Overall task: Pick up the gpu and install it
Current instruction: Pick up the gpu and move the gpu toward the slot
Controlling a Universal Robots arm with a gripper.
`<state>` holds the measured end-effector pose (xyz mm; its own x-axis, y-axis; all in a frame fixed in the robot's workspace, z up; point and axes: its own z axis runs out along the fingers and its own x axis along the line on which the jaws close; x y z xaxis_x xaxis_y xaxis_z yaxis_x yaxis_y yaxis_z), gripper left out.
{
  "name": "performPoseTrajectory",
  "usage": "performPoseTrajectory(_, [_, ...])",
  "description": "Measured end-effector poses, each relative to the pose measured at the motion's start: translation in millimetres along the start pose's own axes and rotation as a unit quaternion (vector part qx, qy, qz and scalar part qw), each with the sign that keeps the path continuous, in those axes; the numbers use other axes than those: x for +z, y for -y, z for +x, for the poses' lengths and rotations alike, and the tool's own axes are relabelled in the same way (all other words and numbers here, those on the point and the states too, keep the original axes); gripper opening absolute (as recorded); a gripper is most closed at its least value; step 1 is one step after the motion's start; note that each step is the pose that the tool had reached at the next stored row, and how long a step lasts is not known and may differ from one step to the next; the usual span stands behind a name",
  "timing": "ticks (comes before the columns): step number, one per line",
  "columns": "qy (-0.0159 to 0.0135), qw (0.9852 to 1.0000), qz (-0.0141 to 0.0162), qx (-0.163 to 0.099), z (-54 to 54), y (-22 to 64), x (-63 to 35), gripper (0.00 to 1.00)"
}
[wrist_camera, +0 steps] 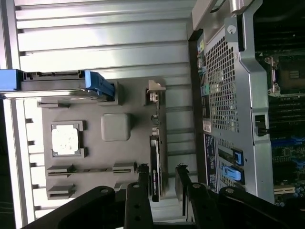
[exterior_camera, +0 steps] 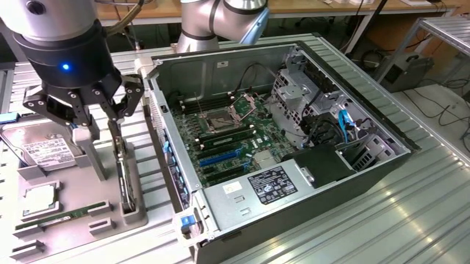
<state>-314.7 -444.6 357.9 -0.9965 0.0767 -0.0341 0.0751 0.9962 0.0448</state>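
Wrist view looks down on the gpu (wrist_camera: 156,157), held on edge by a slot in the grey tray (wrist_camera: 126,157) beside the open case (wrist_camera: 224,86), apparently so the part-open pincer (wrist_camera: 162,176) astride it faces its flat sides.

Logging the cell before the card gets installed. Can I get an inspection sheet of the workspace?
Surface: ribbed metal table with a grey parts tray on it.
Job's things: gpu upright on edge in its tray slot; computer case open.
Clutter: hard drive, processor, memory stick in the tray.
Grippers: gripper open, fingers straddling the gpu.
Cables: blue cable inside the case.
Surroundings: workbench behind.
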Motion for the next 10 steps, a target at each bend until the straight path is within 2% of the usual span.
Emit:
performPoseTrajectory(4, [0.0001,1.0000,0.0000,0.000,0.6,1.4,15.2,0.36])
performPoseTrajectory(10, [0.0001,1.0000,0.0000,0.000,1.0,2.0,27.6,0.36])
